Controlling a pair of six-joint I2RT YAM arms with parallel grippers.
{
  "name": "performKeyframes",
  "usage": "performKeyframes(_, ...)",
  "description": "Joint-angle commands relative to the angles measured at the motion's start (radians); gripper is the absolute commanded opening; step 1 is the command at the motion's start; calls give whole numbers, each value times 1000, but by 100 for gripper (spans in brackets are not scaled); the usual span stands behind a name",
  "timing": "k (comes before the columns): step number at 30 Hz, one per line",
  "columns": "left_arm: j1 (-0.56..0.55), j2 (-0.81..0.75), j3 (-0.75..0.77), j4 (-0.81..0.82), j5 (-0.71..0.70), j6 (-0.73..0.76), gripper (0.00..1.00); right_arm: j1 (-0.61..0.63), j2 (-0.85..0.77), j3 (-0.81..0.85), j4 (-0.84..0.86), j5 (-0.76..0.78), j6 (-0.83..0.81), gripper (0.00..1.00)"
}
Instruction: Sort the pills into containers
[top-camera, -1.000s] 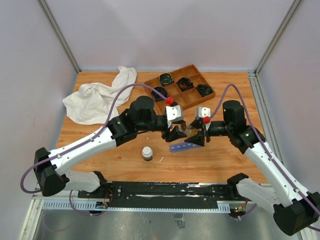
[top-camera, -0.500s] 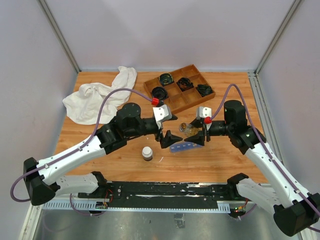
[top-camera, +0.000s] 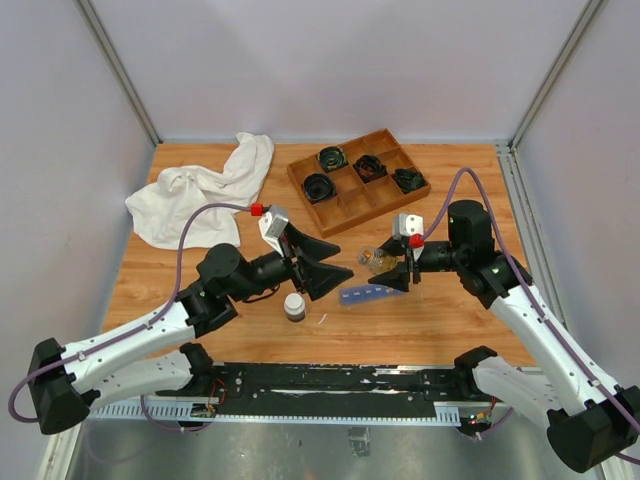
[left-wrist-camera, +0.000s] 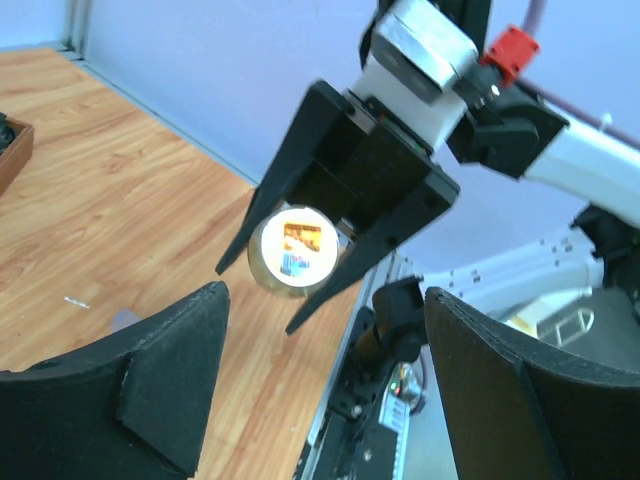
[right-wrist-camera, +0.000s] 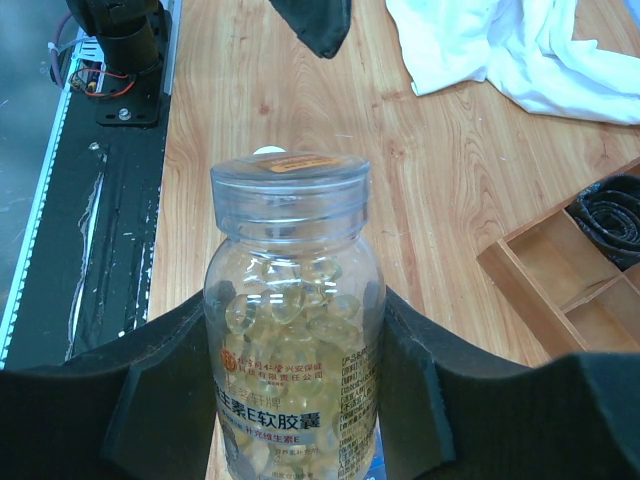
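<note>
My right gripper (top-camera: 383, 268) is shut on a clear plastic bottle (top-camera: 374, 258) with its clear lid on, held above the table. In the right wrist view the bottle (right-wrist-camera: 292, 400) sits between my gripper's (right-wrist-camera: 295, 320) black pads, and the pills (right-wrist-camera: 285, 300), yellowish translucent capsules, fill it. The blue pill-organizer strip (top-camera: 365, 293) lies on the table just below the bottle. My left gripper (top-camera: 338, 261) is open and empty, left of the bottle and apart from it. In the left wrist view my left gripper (left-wrist-camera: 325, 390) faces the bottle's lid (left-wrist-camera: 291, 251).
A small dark bottle with a white cap (top-camera: 294, 305) stands under my left gripper. A brown wooden divided tray (top-camera: 345, 205) with black coiled cables is at the back. A white cloth (top-camera: 200, 195) lies at the back left. The table's near rail (top-camera: 330, 385) is in front.
My left arm has drawn back to the left, away from the clear bottle, and its gripper now stands wide open. My right arm and the bottle have stayed in place.
</note>
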Motion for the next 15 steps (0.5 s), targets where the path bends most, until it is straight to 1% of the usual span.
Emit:
performKeyframes(1, -62, 38, 91, -59, -229, -88, 83, -17, 1, 10, 29, -28, 15, 6)
performKeyframes(2, -87, 53, 120, -103, -292, -67, 83, -18, 2, 10, 29, -27, 15, 6)
performKeyframes(4, -118, 80, 162, -157, -371, -45, 83, -19, 3, 10, 29, -27, 17, 6)
performKeyframes(7, -145, 125, 230, -231, -448, -17, 83, -19, 5, 11, 29, -26, 17, 6)
performKeyframes(15, -170, 225, 308, -270, -442, 13, 83, -20, 7, 12, 28, -21, 17, 6)
